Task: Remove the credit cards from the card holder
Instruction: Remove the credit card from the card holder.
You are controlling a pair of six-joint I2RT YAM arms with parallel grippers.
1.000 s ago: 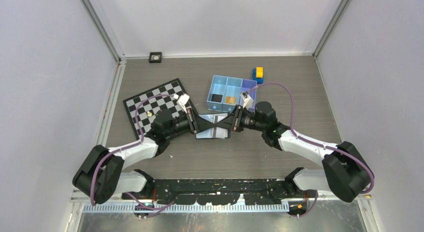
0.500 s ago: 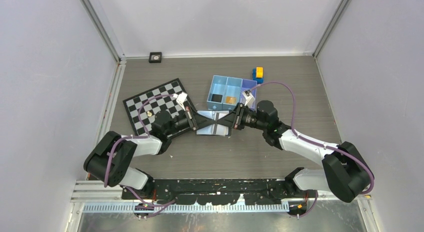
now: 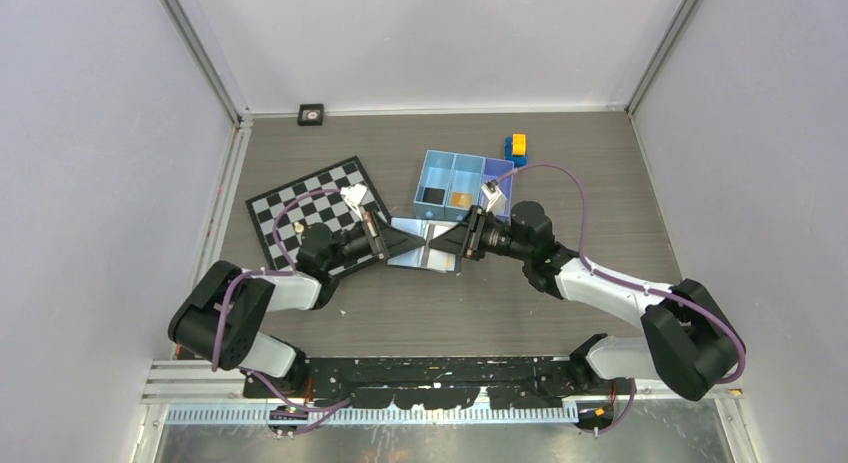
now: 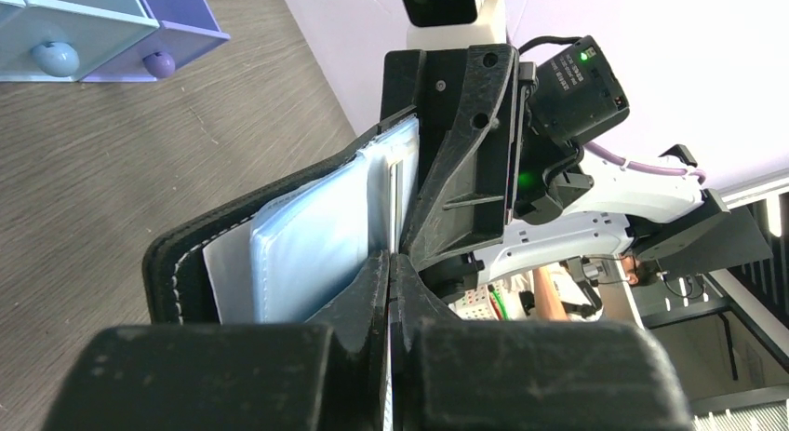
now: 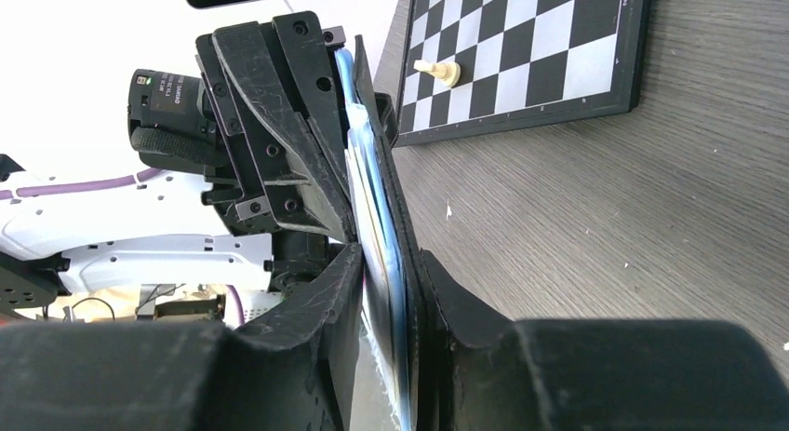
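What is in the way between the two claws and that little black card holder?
Nothing visible. The card holder hangs open between them: the left claw is pinched shut on a thin pale inner leaf, and the other side sits between the fingers of the right claw.

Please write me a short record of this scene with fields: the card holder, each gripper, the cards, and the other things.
card holder: open, gripped at both sides
left gripper: shut, seemingly on a thin pale sleeve of the holder
right gripper: shut on the holder's other side
credit cards: none clearly visible
also there: light-blue tray, chessboard, yellow-and-blue blocks
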